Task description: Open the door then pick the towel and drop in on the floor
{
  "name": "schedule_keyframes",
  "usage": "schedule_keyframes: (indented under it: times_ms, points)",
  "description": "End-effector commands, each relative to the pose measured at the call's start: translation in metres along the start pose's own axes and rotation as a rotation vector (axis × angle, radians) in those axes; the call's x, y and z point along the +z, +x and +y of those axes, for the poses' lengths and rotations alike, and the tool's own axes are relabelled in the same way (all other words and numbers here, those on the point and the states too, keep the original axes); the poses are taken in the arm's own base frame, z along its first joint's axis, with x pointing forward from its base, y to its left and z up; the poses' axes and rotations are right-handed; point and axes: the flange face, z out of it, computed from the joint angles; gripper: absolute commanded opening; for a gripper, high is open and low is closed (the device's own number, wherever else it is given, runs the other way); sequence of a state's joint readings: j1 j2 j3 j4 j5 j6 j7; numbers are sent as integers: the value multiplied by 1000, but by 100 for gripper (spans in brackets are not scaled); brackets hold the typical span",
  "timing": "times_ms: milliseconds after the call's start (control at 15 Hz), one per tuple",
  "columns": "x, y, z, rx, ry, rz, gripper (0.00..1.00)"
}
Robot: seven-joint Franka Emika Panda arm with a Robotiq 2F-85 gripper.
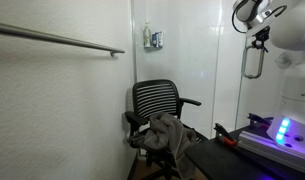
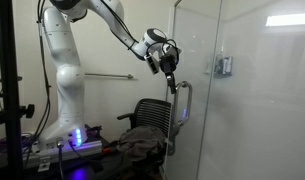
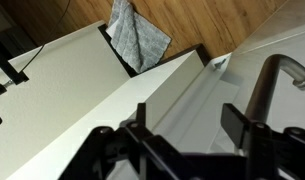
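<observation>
Right now the pincer (image 3: 189,135) stands apart, holding nothing; the handle (image 3: 267,80) of the door (image 2: 197,50) sits just outside one finger, the towel (image 3: 137,35) well beyond. Best to centre the handle between both fingers before closing.

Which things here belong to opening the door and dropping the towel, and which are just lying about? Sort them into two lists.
Job in hand:
door
silver handle
grey towel
gripper, open near the handle

Just lying about:
black chair
wall rail
small wall-mounted shelf
</observation>
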State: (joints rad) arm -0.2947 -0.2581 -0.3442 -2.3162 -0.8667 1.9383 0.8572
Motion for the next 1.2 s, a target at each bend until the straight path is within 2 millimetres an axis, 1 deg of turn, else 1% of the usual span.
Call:
schedule_keyframes:
  times_ms: [0,133,200,267,467,533,667,733,800,867,933,1000,1067,1133]
  points:
    - [-8,-28,-38,-149,10,7,99]
    - [-19,-42,-29,-142,10,21,100]
    - [-21,-43,-24,-138,-25,35,100]
    - [0,1,1,2,-3,-5,100]
    - [0,0,1,1,-2,-4,100]
    - [7,9,6,-15,29,-70,100]
    - [-1,-3,16,-108,51,-16,100]
    - [-7,-15,21,-137,34,36,100]
    - [-10,-23,26,-134,26,50,100]
    - [-12,-30,29,-139,19,57,100]
    - [-15,-36,28,-190,6,79,100]
    - [-19,-30,33,-214,-8,138,100]
    - [-13,-15,12,-148,-13,66,100]
    - [-18,-19,22,-167,-14,96,100]
